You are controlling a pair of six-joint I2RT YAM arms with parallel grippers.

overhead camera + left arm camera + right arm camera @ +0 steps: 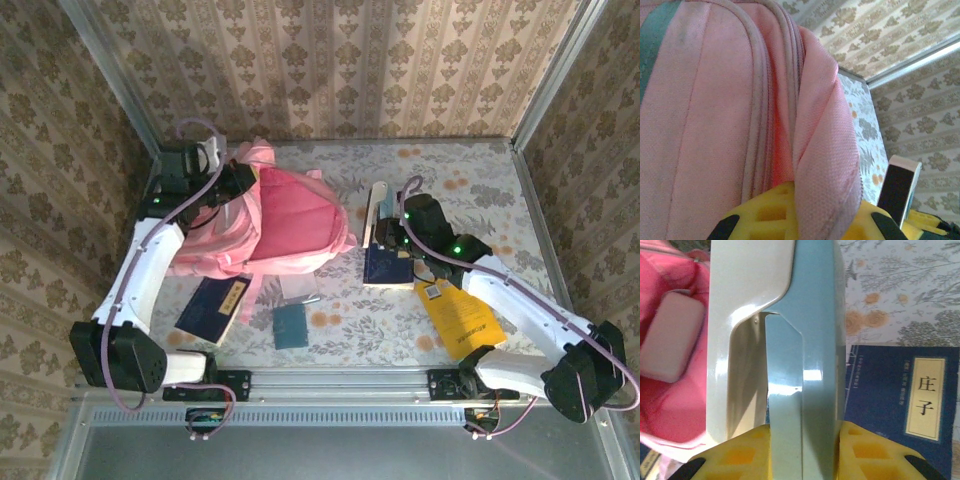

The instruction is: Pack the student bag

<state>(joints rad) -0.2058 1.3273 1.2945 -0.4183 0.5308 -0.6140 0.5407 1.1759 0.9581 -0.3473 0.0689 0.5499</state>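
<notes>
The student bag (290, 228), a big pink backpack, lies at the left centre of the table with its mouth open toward the right. My left gripper (236, 186) is at its far left edge, shut on a fold of the bag's pink opening flap (827, 150), which passes between the yellow fingers (765, 210). My right gripper (397, 228) is just right of the bag, shut on a light blue and white box (805, 340) that points toward the back of the table. A small pink pouch (671, 337) lies inside the bag (670, 405).
A dark blue book (385, 266) lies under the right gripper, with its cover label (925, 397) in the right wrist view. A yellow book (461, 316) lies right of it. Another blue book (211, 308) and a small teal notebook (291, 325) lie near the front edge.
</notes>
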